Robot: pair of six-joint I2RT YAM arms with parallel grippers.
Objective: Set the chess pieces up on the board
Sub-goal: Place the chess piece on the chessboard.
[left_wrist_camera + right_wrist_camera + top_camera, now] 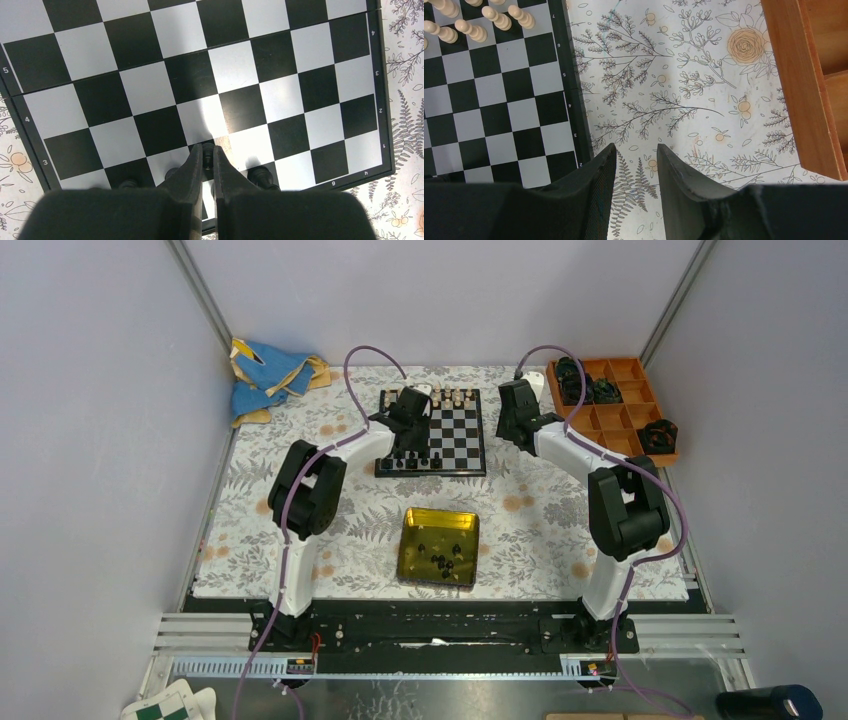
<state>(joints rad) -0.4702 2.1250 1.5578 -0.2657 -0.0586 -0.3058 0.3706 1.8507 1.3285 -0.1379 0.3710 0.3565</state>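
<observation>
The board (455, 435) lies at the back middle of the table. Cream chess pieces (452, 396) stand along its far edge, and several black ones (408, 462) along its near edge. My left gripper (208, 150) is shut on a tiny black chess piece (208, 155), low over the board's (150, 90) near rows. Other black pieces (263, 176) stand right beside the fingers. My right gripper (636, 149) is open and empty above the floral cloth, just right of the board's edge (571, 100); cream pieces (471, 30) show at that view's top left.
A yellow tin (412, 550) in front of the board holds several loose black pieces (442, 562). An orange compartment tray (608, 420) with dark round lumps stands at the back right, its wall (799, 85) close to my right gripper. A blue cloth (262, 375) lies at the back left.
</observation>
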